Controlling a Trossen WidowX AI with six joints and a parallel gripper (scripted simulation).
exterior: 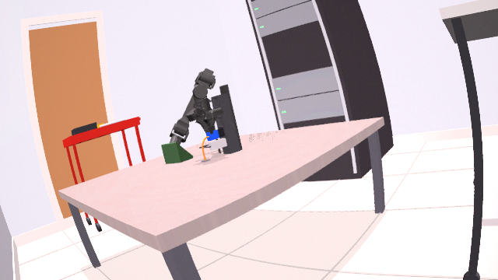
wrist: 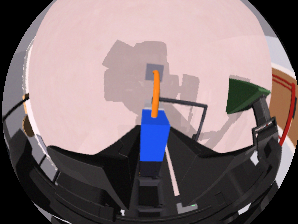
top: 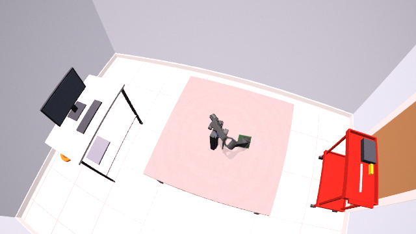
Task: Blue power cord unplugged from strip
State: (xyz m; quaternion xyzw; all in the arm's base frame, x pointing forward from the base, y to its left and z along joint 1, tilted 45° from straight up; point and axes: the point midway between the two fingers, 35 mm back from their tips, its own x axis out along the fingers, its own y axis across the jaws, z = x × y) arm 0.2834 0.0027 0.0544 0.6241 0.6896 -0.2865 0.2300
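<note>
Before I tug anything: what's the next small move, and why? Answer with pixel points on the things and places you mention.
Probably squeeze the claw [top: 218,133] [exterior: 212,131] [wrist: 153,129] snug before pulling. Its fingertips flank the blue plug [top: 218,135] [exterior: 213,135] [wrist: 154,142], but a firm pinch isn't certain, and the plug appears seated against the dark strip [top: 216,142] [exterior: 231,122] [wrist: 150,192].

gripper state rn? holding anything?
Gripper: closed on the blue plug, a finger against each side.

One camera looks down on the square pink table [top: 182,156] [exterior: 163,202] [wrist: 65,75] from high up; another looks across it from the side, and the third looks at it up close.
</note>
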